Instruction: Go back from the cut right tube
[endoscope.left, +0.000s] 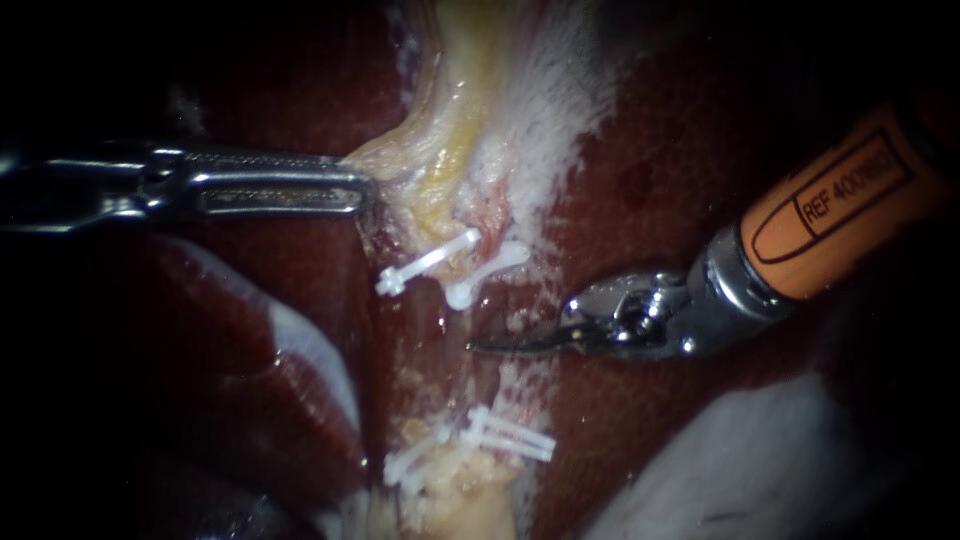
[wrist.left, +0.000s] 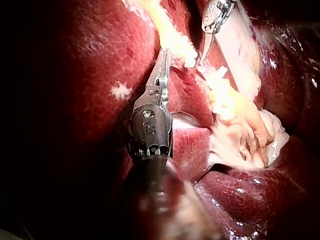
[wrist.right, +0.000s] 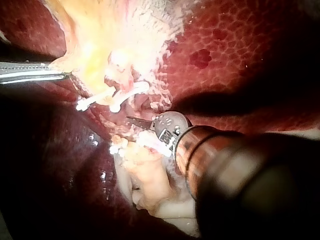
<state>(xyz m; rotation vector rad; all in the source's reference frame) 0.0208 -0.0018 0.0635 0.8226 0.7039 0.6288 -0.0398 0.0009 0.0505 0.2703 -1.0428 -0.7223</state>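
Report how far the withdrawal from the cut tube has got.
Done: the pale tube is parted, a gap showing between the upper white plastic clips and the lower white plastic clips. In hand: my right instrument, blades shut, points its tip at that gap. Left: drawing it well clear, while my left instrument grips the yellowish tissue.

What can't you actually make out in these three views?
Right wrist view: tip of the right instrument, mostly hidden behind its own shaft.
Left wrist view: the clips, blurred and too small to count.
Endoscope view: shaft of the left instrument, lost in darkness; its jaws are shut on yellowish tissue.
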